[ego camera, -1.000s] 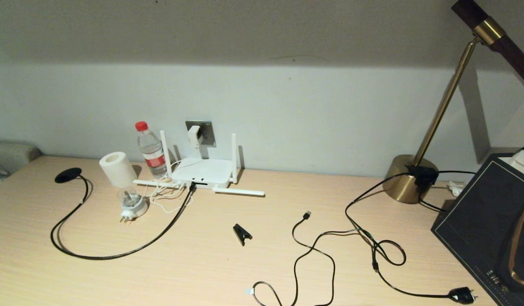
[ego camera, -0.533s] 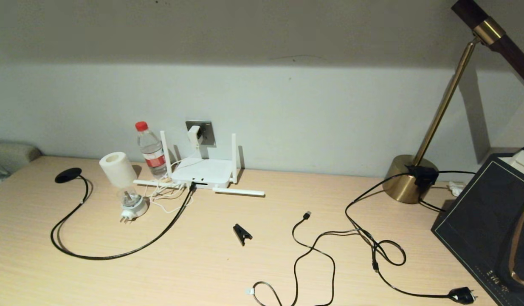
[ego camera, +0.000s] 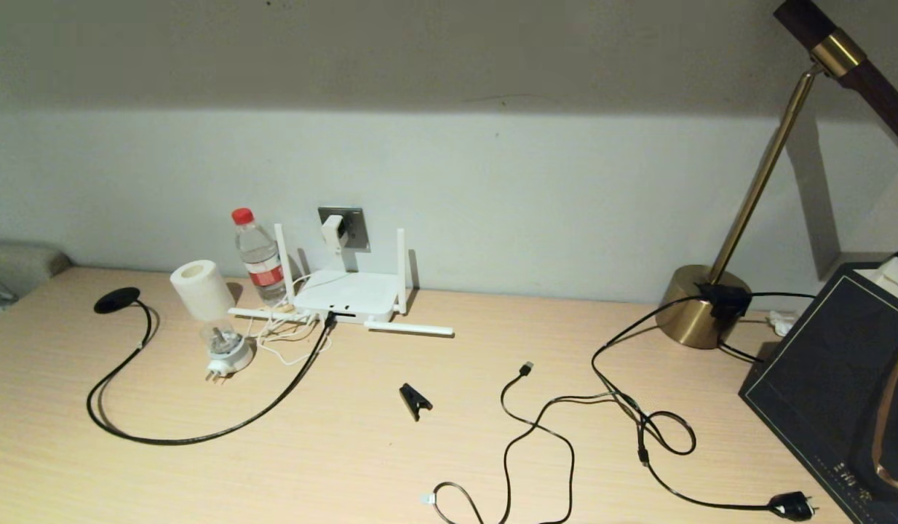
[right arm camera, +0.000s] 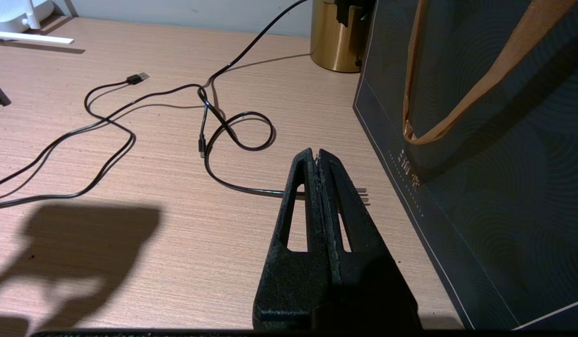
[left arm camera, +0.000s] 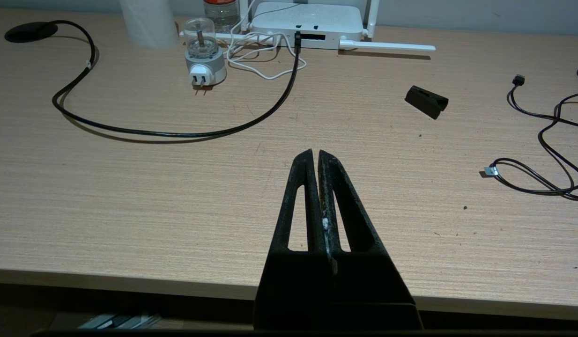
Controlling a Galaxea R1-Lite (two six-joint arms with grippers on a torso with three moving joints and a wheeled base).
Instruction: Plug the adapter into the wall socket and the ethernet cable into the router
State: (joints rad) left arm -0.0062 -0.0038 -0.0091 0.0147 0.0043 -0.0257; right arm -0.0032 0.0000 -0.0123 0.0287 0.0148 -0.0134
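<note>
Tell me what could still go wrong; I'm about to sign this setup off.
The thick black ethernet cable loops widely across the desk; a snag could tug it from the flat white router. The small white adapter looks slightly tilted in the grey wall socket, perhaps not fully seated.

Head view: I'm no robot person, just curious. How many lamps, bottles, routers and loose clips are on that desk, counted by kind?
Lamps: 1, the brass desk lamp
Bottles: 1, the water bottle
Routers: 1, the router
Clips: 1, the black clip
Total: 4
</note>
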